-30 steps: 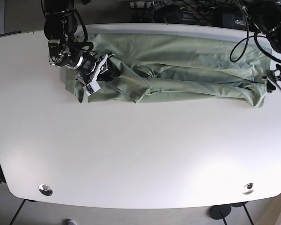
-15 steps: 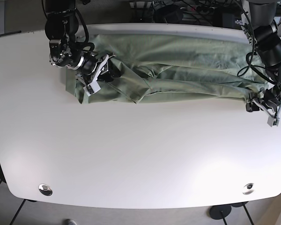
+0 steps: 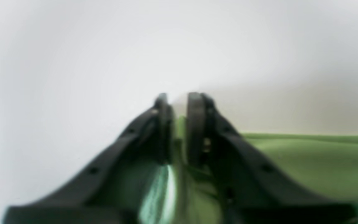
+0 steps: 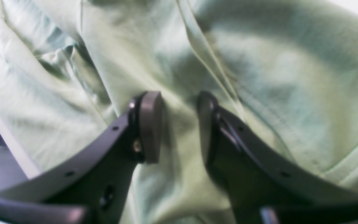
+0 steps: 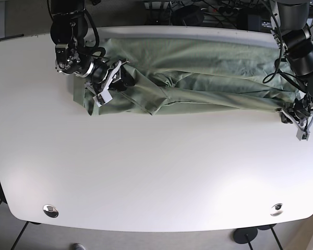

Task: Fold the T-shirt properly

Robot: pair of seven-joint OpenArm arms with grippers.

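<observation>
A pale green T-shirt [image 5: 208, 67] lies bunched lengthwise across the far side of the white table [image 5: 156, 166]. At its lower right corner sits my left gripper [image 5: 293, 115]. The left wrist view shows that gripper [image 3: 179, 105] almost closed, with a strip of green T-shirt [image 3: 306, 161] caught between its fingers. My right gripper [image 5: 122, 80] rests on the shirt's left end. In the right wrist view the right gripper's fingers stand apart over the T-shirt [image 4: 275, 77].
Cables and dark equipment [image 5: 208, 15] lie behind the far table edge. Two metal fittings [image 5: 50, 210] sit near the front corners. The table's right edge runs close to my left arm [image 5: 302, 47].
My left gripper came down to the shirt's lower right corner and closed on it. The right gripper has stayed put on the left end.
</observation>
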